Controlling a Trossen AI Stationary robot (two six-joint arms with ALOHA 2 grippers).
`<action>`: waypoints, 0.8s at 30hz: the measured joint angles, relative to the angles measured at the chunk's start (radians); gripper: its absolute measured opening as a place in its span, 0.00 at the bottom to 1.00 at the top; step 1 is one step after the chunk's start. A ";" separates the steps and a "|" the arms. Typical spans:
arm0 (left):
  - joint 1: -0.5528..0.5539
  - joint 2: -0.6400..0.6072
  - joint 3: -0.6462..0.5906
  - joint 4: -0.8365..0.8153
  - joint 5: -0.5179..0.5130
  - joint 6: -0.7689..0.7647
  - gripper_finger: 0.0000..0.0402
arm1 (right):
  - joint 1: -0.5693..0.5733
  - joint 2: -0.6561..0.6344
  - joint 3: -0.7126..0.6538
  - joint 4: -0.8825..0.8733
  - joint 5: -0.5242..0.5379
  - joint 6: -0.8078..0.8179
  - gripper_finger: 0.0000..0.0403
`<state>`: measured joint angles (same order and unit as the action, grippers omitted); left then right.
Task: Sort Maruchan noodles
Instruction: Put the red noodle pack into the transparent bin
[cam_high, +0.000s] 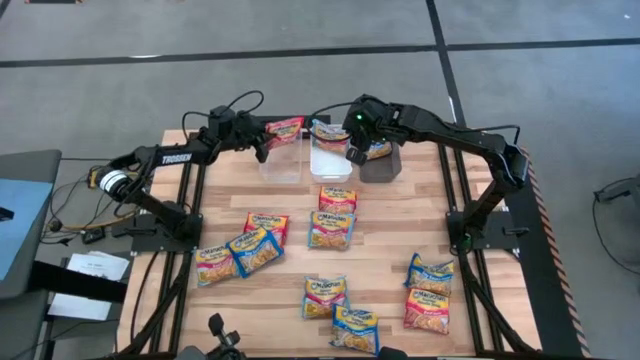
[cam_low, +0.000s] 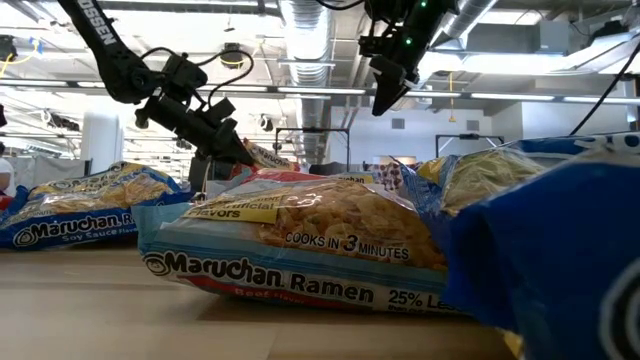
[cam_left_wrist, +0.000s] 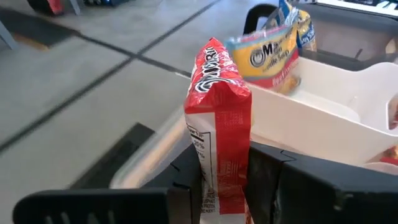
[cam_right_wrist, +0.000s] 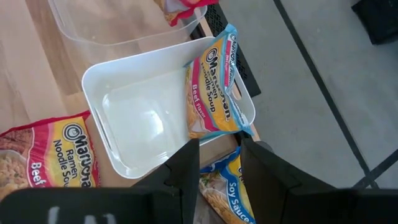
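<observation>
Maruchan noodles (cam_high: 339, 297) lie scattered across the wooden desk (cam_high: 390, 240). Farther back, the left tool (cam_high: 266, 140) is clamped on a red packet (cam_left_wrist: 219, 134) over the clear bin (cam_high: 282, 160). The right tool (cam_high: 357, 152) hangs over a blue packet (cam_right_wrist: 225, 186) in the dark-grey bin (cam_high: 380, 167), beside the white bin (cam_right_wrist: 146, 115) holding one packet.

clear bin (cam_high: 281, 160), white bin (cam_high: 330, 161), dark-grey bin (cam_high: 380, 166)

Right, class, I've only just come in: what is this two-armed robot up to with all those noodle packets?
It is sorting ramen packets into bins. The left gripper holds a red packet over the clear bin. The right gripper is above a blue soy sauce packet in the dark-grey bin. The white bin has one packet leaning inside. About ten more lie on the table.
</observation>
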<state>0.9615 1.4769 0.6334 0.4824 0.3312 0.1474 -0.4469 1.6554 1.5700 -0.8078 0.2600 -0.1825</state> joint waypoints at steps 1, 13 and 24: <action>0.000 0.010 0.000 -0.001 0.003 -0.015 0.17 | 0.000 0.000 0.000 0.000 0.000 0.000 0.34; 0.000 0.129 0.074 0.002 0.002 -0.056 0.19 | 0.008 0.000 0.000 -0.001 0.000 0.011 0.34; 0.002 0.129 0.074 -0.065 -0.094 -0.039 0.21 | 0.013 0.000 0.000 -0.002 0.000 0.025 0.34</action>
<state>0.9630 1.6062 0.7074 0.4178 0.2375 0.1087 -0.4335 1.6554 1.5700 -0.8096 0.2596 -0.1574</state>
